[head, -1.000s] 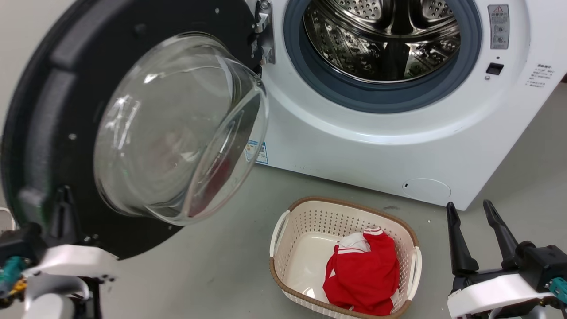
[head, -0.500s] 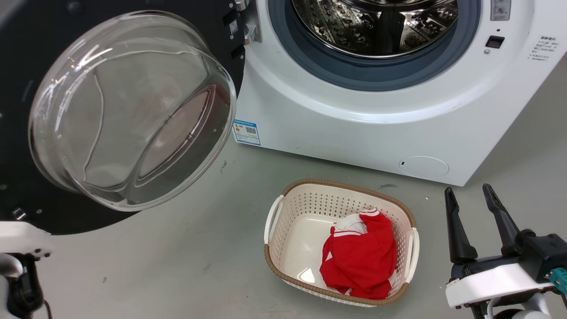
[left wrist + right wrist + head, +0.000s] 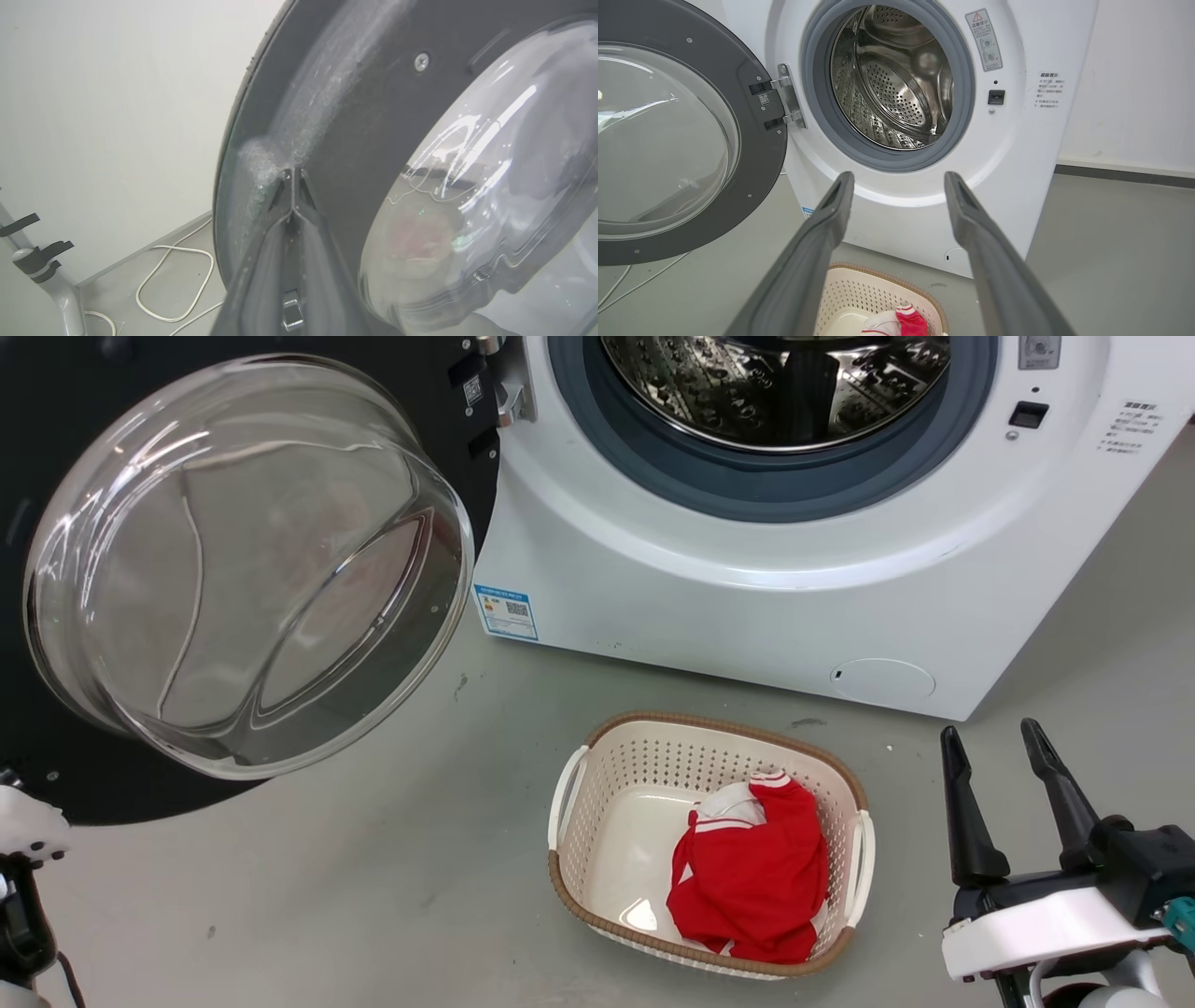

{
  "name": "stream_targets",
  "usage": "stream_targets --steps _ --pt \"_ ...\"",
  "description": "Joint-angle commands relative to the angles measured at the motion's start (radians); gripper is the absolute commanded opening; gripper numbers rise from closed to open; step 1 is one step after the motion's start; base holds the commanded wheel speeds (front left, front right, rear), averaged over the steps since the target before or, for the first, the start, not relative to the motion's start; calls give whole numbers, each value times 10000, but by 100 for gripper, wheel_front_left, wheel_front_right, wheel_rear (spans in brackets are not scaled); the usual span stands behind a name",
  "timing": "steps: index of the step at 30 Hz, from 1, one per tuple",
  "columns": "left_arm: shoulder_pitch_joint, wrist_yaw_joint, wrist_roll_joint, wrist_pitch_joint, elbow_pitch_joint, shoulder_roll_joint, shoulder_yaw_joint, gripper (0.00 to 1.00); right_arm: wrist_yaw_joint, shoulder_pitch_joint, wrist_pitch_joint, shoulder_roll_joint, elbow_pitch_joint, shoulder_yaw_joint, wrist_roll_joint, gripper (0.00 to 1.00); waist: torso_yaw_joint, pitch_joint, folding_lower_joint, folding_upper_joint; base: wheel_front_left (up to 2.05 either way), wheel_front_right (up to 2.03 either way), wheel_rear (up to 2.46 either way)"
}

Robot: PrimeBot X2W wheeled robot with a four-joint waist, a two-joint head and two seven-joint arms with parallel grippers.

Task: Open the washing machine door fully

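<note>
The washing machine [image 3: 747, 597] is a white front-loader with its steel drum exposed. The washing machine door [image 3: 243, 560] hangs wide open to the left on its metal hinge, its clear glass bowl bulging toward me. In the left wrist view my left gripper [image 3: 292, 171] is shut, its tips touching the dusty black inner rim of the door [image 3: 373, 116] beside the glass. My right gripper [image 3: 991, 733] stands open and empty at the lower right, away from the machine. The right wrist view looks between that open gripper [image 3: 896, 176] at the machine [image 3: 1017, 140] and the door [image 3: 756, 154].
A cream laundry basket [image 3: 709, 721] holding a red and white garment [image 3: 747, 877] sits on the grey floor in front of the machine. A white cable [image 3: 177, 284] and a grey stand [image 3: 46, 275] lie by the wall behind the door.
The head view has shifted. The door has swung further open to the left, away from the drum. My left arm has slid to the picture's lower left edge. The right gripper holds still.
</note>
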Motion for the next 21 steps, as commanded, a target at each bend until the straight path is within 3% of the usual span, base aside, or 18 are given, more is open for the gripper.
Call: stream_targets --steps 1,8,17,19,20,21 --pt "100 -54 124 -49 -104 -84 84 0 -7 -89 -63 15 43 -1 75 100 -42 -92 -1 0 0 0 0" --pt "1100 -106 814 -48 -1313 -453 285 0 -7 136 -274 15 201 -22 321 100 -133 -563 -1 0 0 0 0" --pt "2957 113 1630 -49 -3506 -1240 -271 0 -7 374 -321 16 393 44 327 100 -471 -1245 -1 0 0 0 0" --pt "3289 149 1784 -18 -3830 -1512 -588 47 -7 399 -298 16 414 94 289 100 -604 -1364 -1 0 0 0 0" --pt "3401 174 1817 10 -3990 -1663 -764 82 -7 423 -292 14 414 95 282 100 -667 -1409 -1 0 0 0 0" --pt "3490 177 1839 55 -4096 -1749 -880 100 -7 437 -282 16 405 107 268 100 -724 -1430 -1 0 0 0 0"
